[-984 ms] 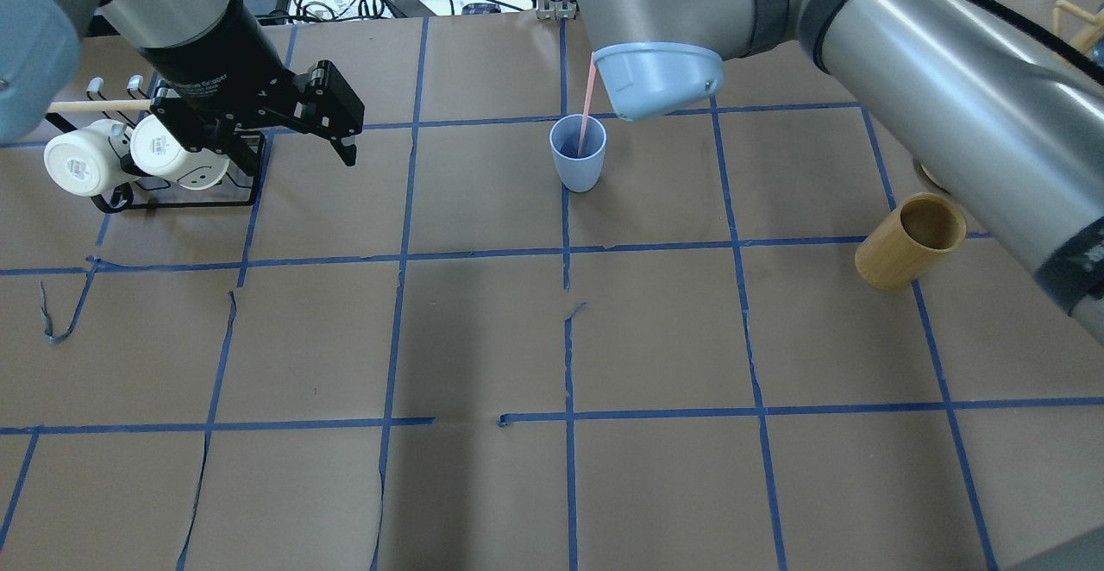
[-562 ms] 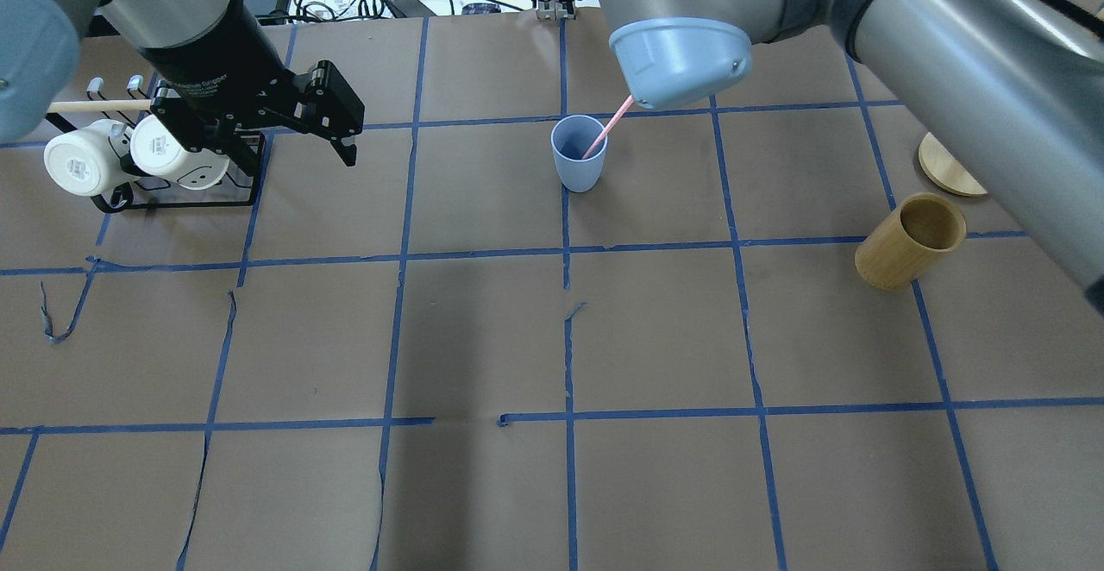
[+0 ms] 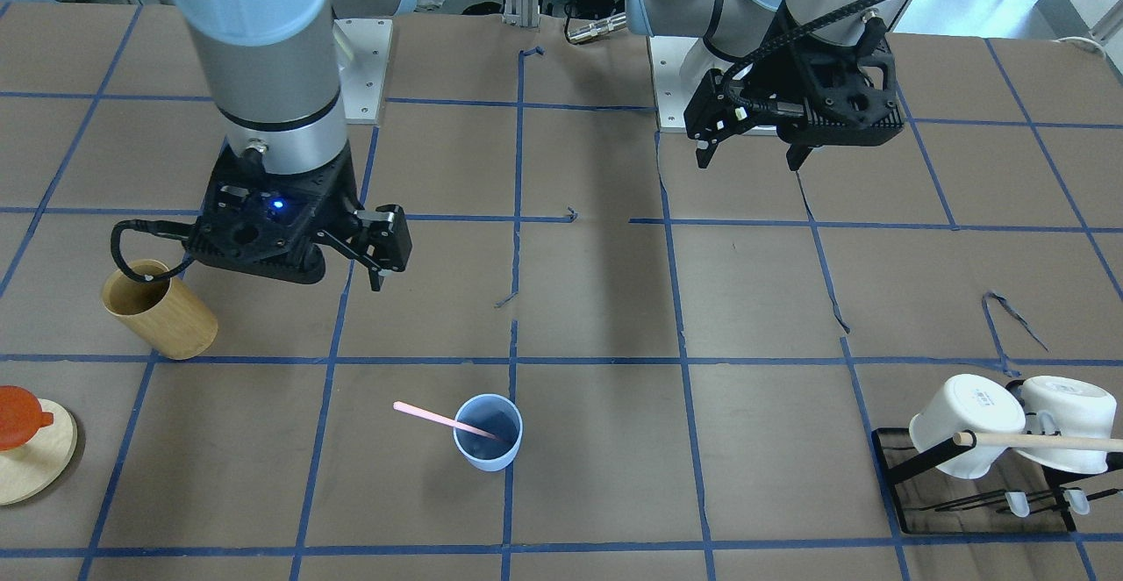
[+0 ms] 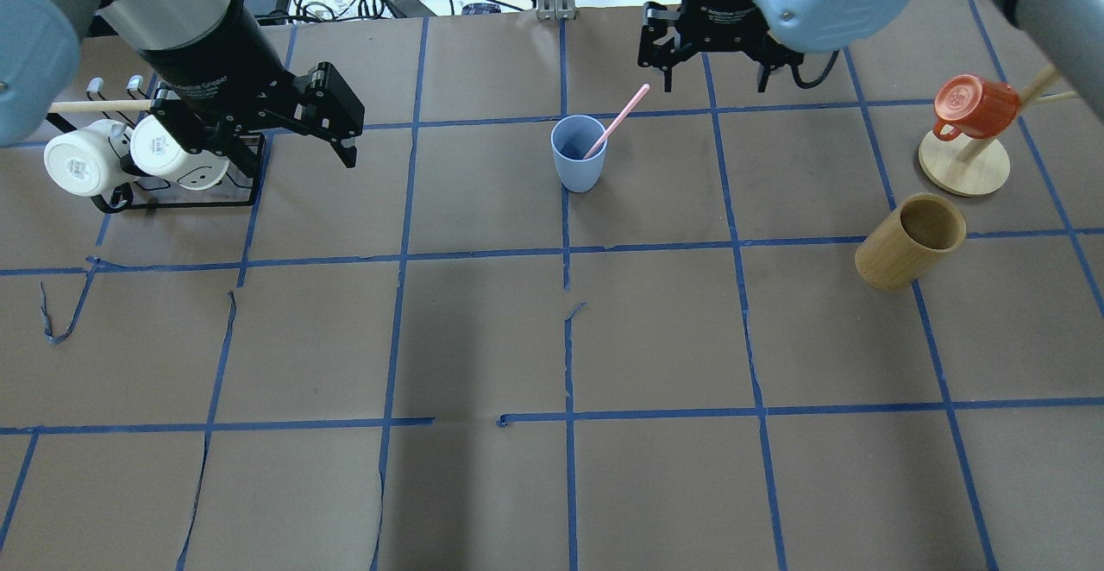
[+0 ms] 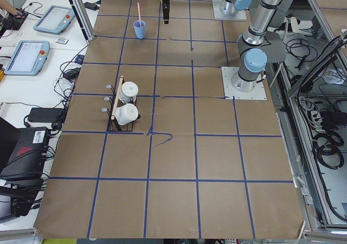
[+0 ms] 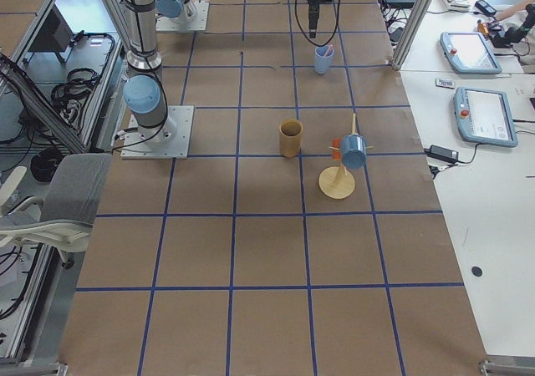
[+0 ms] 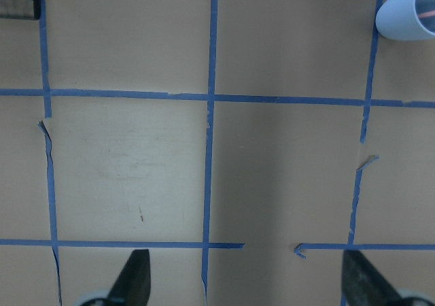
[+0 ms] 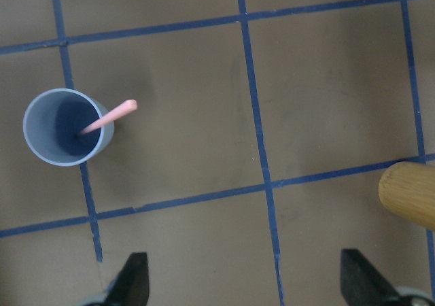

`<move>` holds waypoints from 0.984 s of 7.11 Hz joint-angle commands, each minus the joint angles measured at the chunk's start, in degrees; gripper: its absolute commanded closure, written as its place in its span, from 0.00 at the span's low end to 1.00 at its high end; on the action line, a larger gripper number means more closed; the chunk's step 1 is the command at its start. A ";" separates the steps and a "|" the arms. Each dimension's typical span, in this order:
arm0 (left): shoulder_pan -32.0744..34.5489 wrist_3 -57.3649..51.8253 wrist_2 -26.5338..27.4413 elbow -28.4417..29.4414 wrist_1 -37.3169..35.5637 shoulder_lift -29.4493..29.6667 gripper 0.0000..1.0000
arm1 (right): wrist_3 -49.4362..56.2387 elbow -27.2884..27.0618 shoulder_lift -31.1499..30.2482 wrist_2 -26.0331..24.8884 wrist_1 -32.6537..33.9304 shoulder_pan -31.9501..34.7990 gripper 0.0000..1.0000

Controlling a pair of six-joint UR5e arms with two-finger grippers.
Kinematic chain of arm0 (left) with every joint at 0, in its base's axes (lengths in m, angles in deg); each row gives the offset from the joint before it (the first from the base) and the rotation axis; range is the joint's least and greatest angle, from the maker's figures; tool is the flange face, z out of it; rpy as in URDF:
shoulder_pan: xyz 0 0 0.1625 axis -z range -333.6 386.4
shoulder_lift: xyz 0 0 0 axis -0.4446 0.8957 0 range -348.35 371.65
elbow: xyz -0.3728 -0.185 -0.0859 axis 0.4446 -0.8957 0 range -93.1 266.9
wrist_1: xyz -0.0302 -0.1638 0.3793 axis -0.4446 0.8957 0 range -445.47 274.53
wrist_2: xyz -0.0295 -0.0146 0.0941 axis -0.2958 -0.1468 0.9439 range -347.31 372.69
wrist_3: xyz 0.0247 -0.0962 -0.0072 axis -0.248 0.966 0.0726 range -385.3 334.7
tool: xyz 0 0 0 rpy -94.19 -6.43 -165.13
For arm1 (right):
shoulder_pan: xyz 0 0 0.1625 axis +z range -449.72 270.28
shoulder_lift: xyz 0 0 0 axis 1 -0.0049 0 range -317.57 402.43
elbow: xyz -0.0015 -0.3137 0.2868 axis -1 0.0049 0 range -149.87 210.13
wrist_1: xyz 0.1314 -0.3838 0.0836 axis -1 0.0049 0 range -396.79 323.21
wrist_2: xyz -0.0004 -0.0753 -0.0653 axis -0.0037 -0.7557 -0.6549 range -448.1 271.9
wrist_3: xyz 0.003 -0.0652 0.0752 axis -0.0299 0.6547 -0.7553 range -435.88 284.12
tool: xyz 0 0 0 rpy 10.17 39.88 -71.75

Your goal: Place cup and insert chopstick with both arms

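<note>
status: cup (image 4: 578,157) is upright on the table (image 4: 483,338), far-centre in the overhead view, sitting on a blue tape line (image 4: 567,235) just beside a grid crossing. chopstick (image 4: 617,121) is in it: lower end down inside the cup, shaft resting on the rim, upper end sticking out and tilted toward my right side

my right gripper (image 4: 716,86): jaws spread wide, nothing between them, pointing down. it hangs above the table beyond the cup and to its right in the overhead view, near the chopstick's top end but clear of it. right wrist view looks straight down: cup and stick at the left of the frame, both fingertips at the bottom edge well apart from them, edge of the tan wooden cup (image 4: 910,241) at the right

my left gripper (image 3: 753,160): also spread, empty. it hangs over the table on my left, high up and well away from the black rack (image 4: 181,200) holding two white mugs (image 4: 82,164), with a pale wooden rod (image 4: 95,106) over the mugs. well apart from the cup. left wrist view shows bare paper and tape between the fingertips, cup just clipping the top right corner

other stuff: wooden cup stands on my right side, well clear of the blue one; orange mug (image 4: 975,105) hangs on a wooden stand (image 4: 963,170) just beyond it
</note>
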 commanded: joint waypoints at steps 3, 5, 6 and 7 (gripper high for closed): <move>0.00 0.01 -0.09 -0.93 0.00 -0.47 0.00 | 11.02 -1.41 -2.71 4.45 -8.91 -7.02 0.00; 0.00 -0.08 -0.09 -0.93 0.00 -0.47 0.00 | 11.32 -1.58 -4.11 4.62 -13.13 -9.94 0.00; 0.00 0.01 -0.09 -0.93 0.00 -0.56 0.00 | 10.18 -2.45 -5.25 4.62 -13.13 -9.68 0.00; 0.09 0.01 -0.09 -0.93 0.00 -0.47 0.00 | 5.99 -3.77 -7.53 4.80 -13.13 -9.41 0.00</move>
